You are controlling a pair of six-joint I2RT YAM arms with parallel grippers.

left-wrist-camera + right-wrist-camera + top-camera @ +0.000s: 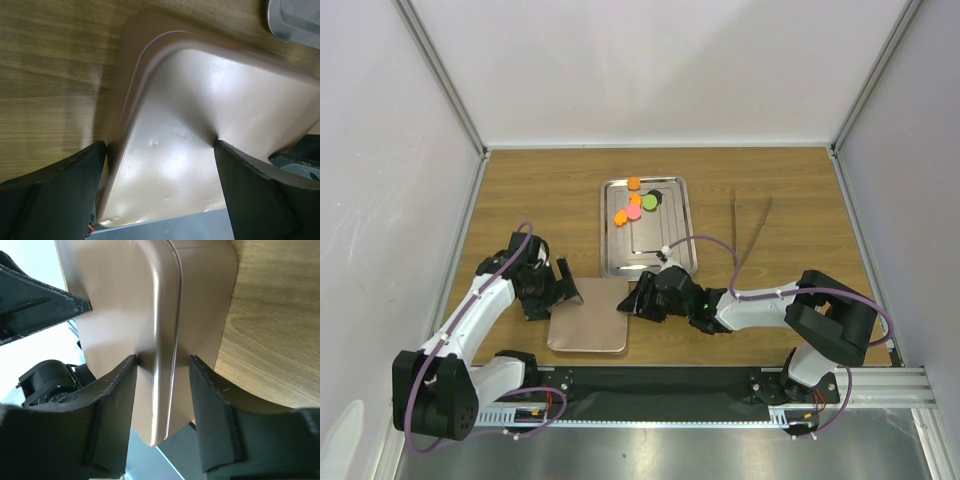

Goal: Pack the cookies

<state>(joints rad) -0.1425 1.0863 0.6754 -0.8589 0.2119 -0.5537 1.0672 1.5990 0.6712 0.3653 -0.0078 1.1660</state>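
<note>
Several cookies [634,211], orange, pink, green and black discs, lie at the far end of the steel tray [650,262]. A tan closed box [588,322] lies flat near the front edge. My left gripper [563,288] holds its far left corner. In the left wrist view the gripper [160,146] has the box [190,110] pressed between both fingers. My right gripper [632,303] is at the box's far right corner. In the right wrist view the gripper [162,360] clamps the box's edge [150,300].
Thin tongs [752,232] lie on the wooden table to the right of the tray. The tray's corner shows in the left wrist view [295,20]. White walls close in the left, back and right. A black strip and a metal rail run along the front.
</note>
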